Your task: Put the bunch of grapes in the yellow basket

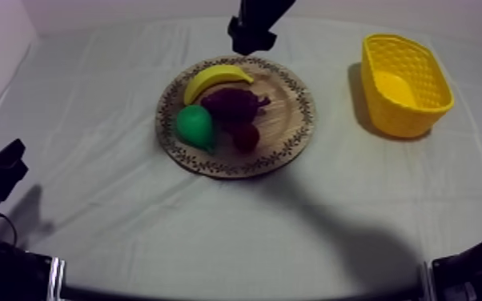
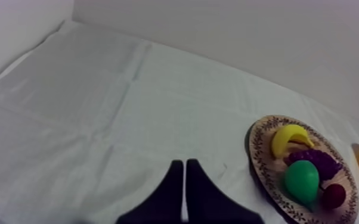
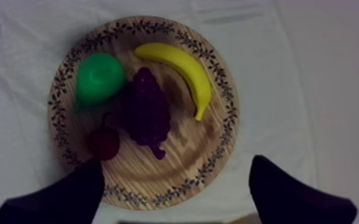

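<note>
1. Tabletop [image 1: 132,232]: covered by a grey-white cloth. It carries all items listed below.

2. Board [image 1: 286,110]: round, wooden, with a patterned rim. It lies flat near the middle of the tabletop. All four toy fruits rest on it.

3. Basket [image 1: 404,118]: yellow, upright, opening upward. It stands on the tabletop to the right of the board, apart from it.

4. Right hand [image 3: 176,162]: positioned over the far rim of the board. Its fingers are spread wide, with nothing between them. In the right wrist view the two fingers straddle the near edge of the board, and the fruit lies below them.

5. Left hand [image 2: 185,164]: low at the left side of the tabletop, well apart from the board. Its fingers lie together as a narrow wedge and hold nothing.

6. Banana [image 1: 216,78]: on the far part of the board, just beside the grapes.

7. Grapes [image 1: 232,102]: dark purple, lying at the centre of the board, between the banana and the red fruit. Neither hand touches the bunch.

8. Pear [image 1: 194,126]: green, on the left part of the board, just beside the grapes.

9. Red fruit [image 1: 245,136]: small, on the near part of the board, close to the grapes and the pear.
</note>
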